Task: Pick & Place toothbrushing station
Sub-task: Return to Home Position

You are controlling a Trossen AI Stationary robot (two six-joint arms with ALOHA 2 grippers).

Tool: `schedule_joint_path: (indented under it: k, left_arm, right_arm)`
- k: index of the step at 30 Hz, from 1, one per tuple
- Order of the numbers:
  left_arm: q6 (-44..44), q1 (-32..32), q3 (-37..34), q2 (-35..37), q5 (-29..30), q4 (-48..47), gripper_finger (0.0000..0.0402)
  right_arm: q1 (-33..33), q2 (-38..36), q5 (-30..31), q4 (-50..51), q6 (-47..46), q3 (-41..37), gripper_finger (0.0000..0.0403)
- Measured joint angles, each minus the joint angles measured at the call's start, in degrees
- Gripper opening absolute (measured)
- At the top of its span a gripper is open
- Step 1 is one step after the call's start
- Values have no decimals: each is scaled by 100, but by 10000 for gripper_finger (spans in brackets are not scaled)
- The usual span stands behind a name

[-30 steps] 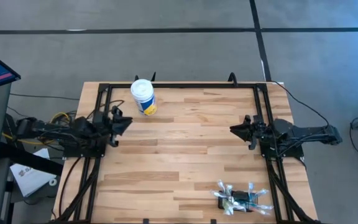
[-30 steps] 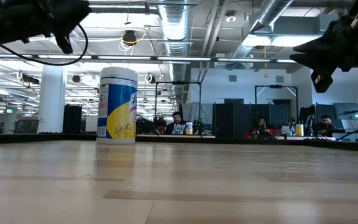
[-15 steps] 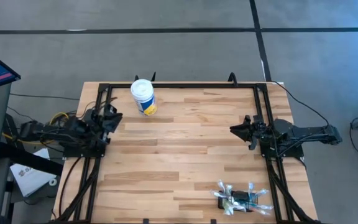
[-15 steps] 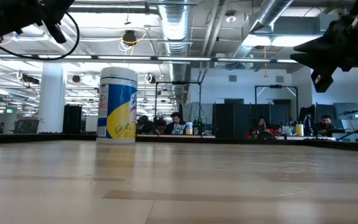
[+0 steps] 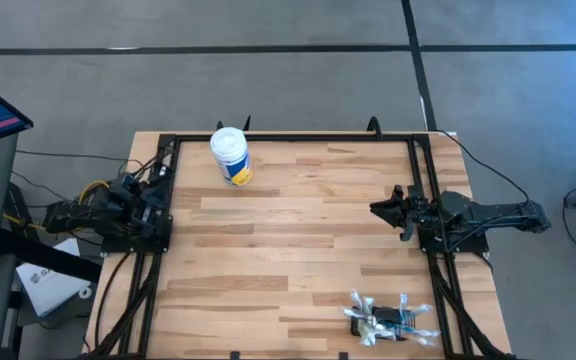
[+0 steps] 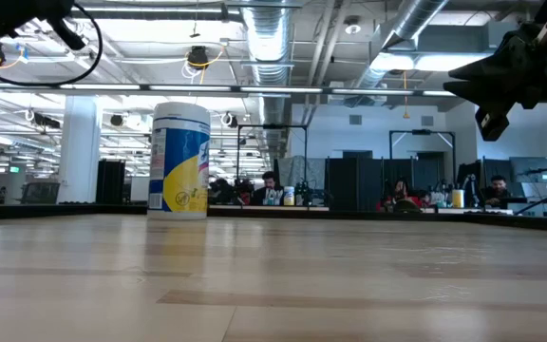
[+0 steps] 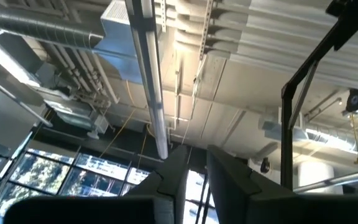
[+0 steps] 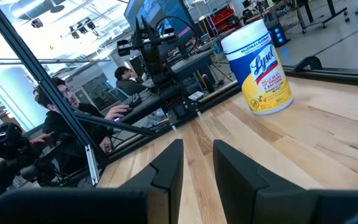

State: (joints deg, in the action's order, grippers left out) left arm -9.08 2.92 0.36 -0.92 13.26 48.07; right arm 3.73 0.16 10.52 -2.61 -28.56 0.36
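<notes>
Jaws narrowly parted, toothbrushing station [image 5: 396,321] lying left-right

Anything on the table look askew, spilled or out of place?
The toothbrushing station sits close to the table edge on the right arm's side, with pale items splaying out at mixed angles; too small to judge more. The tub stands upright; nothing spilled. Left gripper and right gripper are at the table's sides, empty.

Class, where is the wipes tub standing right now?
High view: the tub stands upright on the table's left half, close to the table's far edge, nearest the left arm.
</notes>
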Motion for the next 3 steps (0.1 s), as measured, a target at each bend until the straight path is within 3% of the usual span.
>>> schedule_joint_path:
  k: [3]
  left_arm:
    - [0,0,0,89,1,40,57]
  right_arm:
    - [0,0,-1,0,1,0,79]
